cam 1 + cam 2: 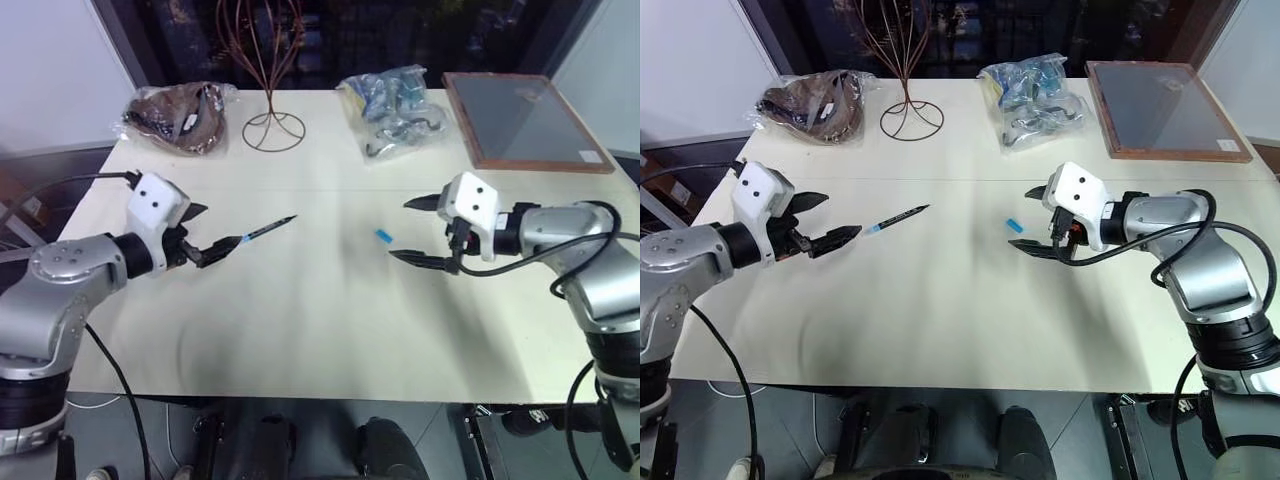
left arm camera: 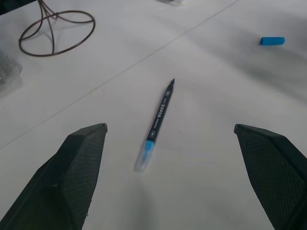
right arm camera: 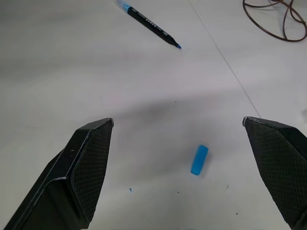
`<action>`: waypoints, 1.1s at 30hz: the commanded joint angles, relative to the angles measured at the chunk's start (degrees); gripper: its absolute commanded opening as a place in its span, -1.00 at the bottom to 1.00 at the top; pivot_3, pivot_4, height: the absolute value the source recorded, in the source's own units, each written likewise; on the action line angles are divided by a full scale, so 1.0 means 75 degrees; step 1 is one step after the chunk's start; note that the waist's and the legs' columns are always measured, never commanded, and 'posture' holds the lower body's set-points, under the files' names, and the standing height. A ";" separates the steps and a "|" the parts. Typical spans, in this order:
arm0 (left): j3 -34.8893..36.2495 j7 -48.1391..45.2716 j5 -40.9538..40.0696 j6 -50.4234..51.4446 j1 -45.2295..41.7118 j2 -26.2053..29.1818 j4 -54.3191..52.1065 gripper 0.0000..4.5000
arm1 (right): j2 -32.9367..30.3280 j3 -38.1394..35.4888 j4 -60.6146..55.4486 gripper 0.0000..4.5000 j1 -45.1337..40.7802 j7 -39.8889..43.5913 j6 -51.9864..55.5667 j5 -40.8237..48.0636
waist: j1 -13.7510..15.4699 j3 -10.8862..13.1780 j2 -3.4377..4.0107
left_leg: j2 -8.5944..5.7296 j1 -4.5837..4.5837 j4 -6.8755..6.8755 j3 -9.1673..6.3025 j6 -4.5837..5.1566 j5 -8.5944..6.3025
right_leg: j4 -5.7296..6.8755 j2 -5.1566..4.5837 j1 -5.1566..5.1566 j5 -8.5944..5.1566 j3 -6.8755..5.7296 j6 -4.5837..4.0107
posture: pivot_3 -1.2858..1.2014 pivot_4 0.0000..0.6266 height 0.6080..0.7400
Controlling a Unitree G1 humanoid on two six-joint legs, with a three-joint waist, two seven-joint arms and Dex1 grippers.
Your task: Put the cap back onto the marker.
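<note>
Light-blue cap [image 1: 384, 236] just beside open right claw [image 1: 414, 231], marker [image 1: 266, 231] apart

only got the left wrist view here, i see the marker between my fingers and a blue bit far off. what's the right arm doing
Observer: The right pincer hovers open beside the tiny light-blue plastic cap, holding nothing.
Operator: anything near the cap
Observer: No; the closest clutter is a clear plastic bag of blue items at the table's far edge.
Operator: is my left touching the marker
Observer: The head view shows the left pincer open, its fingertip right at the thin black marker's light-blue end; contact is unclear.
</note>
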 commanded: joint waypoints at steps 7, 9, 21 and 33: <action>0.0177 0.0142 -0.0140 -0.0062 -0.0079 -0.0035 -0.0279 0.98 | -0.0026 -0.0102 -0.0048 1.00 -0.0137 -0.0031 -0.0105 -0.0022 | -0.0002 0.0000 0.0000 | 0.0000 0.0000 0.0000 0.0000 0.0000 0.0000 | 0.0000 0.0000 0.0000 0.0000 0.0000 0.0000 | 0.03 -0.52 1.00; 0.0141 0.0153 -0.0118 -0.0104 -0.0071 -0.0014 -0.0267 0.98 | -0.0032 -0.0114 -0.0065 1.00 -0.0121 -0.0037 -0.0098 -0.0016 | -0.0004 0.0000 0.0000 | 0.0000 0.0000 0.0000 0.0001 0.0000 0.0000 | 0.0000 0.0000 0.0000 0.0000 0.0000 0.0000 | 0.03 -0.52 1.00; -0.0366 0.0303 0.0370 -0.0689 -0.0377 -0.0189 0.0382 0.98 | 0.0161 -0.0225 -0.0307 1.00 0.0199 -0.0464 0.0135 0.0072 | 0.0002 0.0000 0.0000 | 0.0000 0.0000 0.0000 0.0001 0.0000 0.0000 | 0.0000 0.0000 0.0000 0.0000 0.0000 0.0000 | 0.03 -0.52 1.00; -0.1525 -0.1273 0.1039 -0.3181 -0.2208 -0.1376 0.4718 0.98 | 0.0574 -0.0516 -0.1623 1.00 0.1059 -0.1539 0.0809 0.0222 | 0.0039 0.0000 0.0000 | -0.0008 -0.0002 0.0005 0.0003 0.0000 0.0000 | 0.0003 0.0001 0.0001 0.0000 -0.0012 0.0000 | 0.03 -0.52 1.00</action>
